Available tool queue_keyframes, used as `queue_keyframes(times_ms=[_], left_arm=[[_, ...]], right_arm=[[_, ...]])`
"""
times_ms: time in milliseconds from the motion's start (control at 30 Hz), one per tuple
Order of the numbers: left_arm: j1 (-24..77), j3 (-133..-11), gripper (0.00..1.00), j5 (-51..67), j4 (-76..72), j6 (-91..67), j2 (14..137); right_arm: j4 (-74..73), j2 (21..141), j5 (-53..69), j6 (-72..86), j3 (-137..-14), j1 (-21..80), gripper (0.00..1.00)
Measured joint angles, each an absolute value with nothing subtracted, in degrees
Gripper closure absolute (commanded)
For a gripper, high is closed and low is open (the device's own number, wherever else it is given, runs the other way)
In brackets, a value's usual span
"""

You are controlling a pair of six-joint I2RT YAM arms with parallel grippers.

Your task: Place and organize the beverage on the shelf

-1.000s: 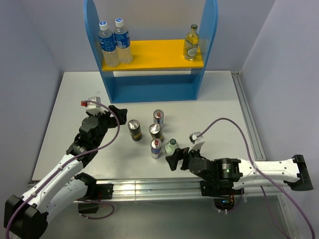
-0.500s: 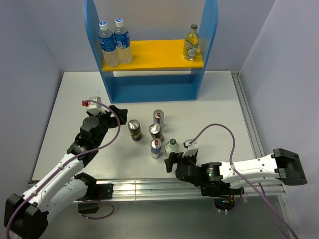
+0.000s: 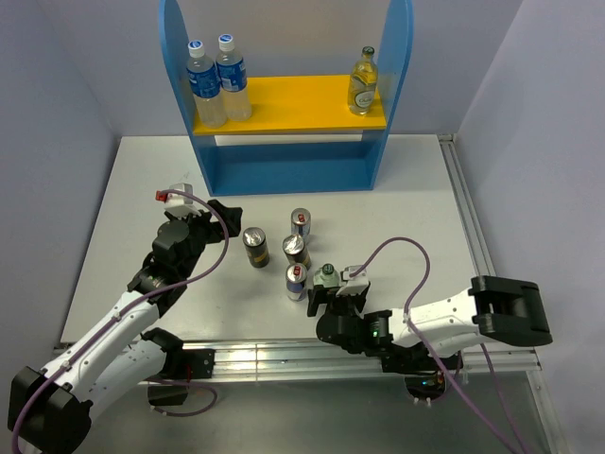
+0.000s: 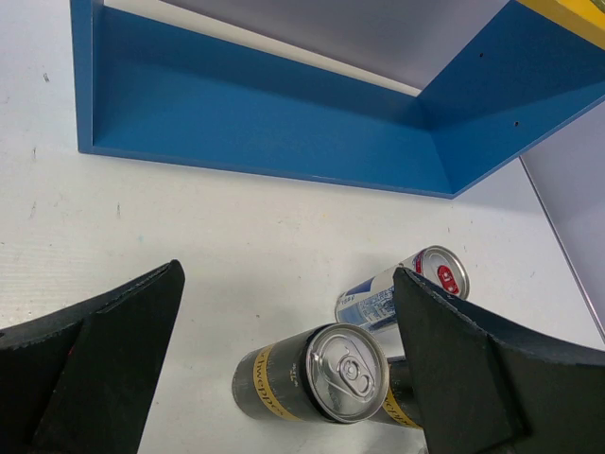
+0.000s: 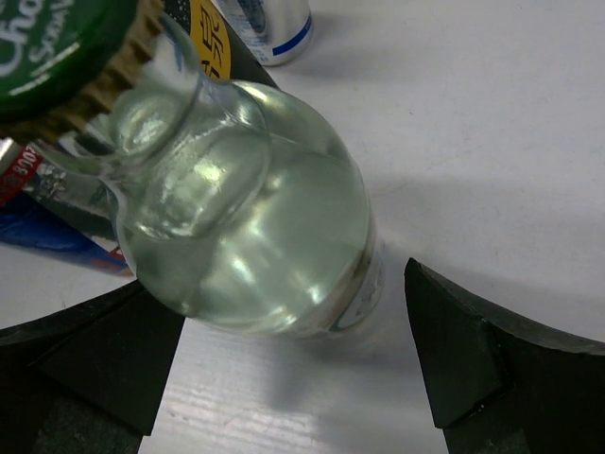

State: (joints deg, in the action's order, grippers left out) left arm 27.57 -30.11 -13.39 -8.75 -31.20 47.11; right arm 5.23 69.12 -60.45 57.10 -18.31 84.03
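Bottle (image 5: 255, 218), green-capped: we centre its body between our right gripper's (image 5: 284, 364) wide-open, empty jaws, then close low.

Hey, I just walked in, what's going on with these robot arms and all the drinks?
They are stocking a shelf. The right end effector is open, with its fingers on either side of a green-capped bottle standing on the table, and it has not gripped it yet. The left end effector hovers open near a dark can. Three other cans wait on the table. The shelf already holds two water bottles and one glass bottle.
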Motion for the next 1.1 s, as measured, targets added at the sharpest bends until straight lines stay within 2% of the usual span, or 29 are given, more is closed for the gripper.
queue_keyframes(times_ms=[200,300,400,500,600,633,700,733,767,867,1100], left_arm=[[27.57,-30.11,0.01,-13.39,-8.78,-31.2,47.13],[27.57,-30.11,0.01,-13.39,-8.75,-31.2,47.13],[27.57,-30.11,0.01,-13.39,-8.78,-31.2,47.13],[27.57,-30.11,0.01,-13.39,-8.8,-31.2,47.16],[27.57,-30.11,0.01,-13.39,-8.8,-31.2,47.24],[27.57,-30.11,0.01,-13.39,-8.78,-31.2,47.24],[27.55,-30.11,0.01,-13.39,-8.8,-31.2,47.24],[27.57,-30.11,0.01,-13.41,-8.78,-31.2,47.24],[27.57,-30.11,0.01,-13.41,-8.75,-31.18,47.24],[27.57,-30.11,0.01,-13.39,-8.78,-31.2,47.24],[27.57,-30.11,0.01,-13.17,-8.8,-31.2,47.24]], right_arm=[[13.74,75.99,-61.65,53.47,-18.33,82.17,0.01],[16.14,78.15,-62.04,52.51,-18.33,81.3,0.05],[18.17,79.18,-62.83,52.1,-18.33,80.55,0.14],[18.59,79.85,-64.69,52.73,-18.39,80.47,0.28],[18.31,80.58,-66.78,53.69,-18.48,80.18,0.51],[18.2,80.9,-67.37,54.15,-18.57,80.07,0.65],[16.69,81.21,-68.05,55.37,-19.09,80.03,0.76],[14.96,81.21,-68.12,56.23,-19.68,80.03,0.87],[13.54,81.17,-68.12,56.95,-20.21,80.03,0.93],[6.61,79.66,-67.42,59.59,-21.82,80.25,1.0],[-11.94,69.34,-65.93,60.03,-29.87,80.97,1.0]])
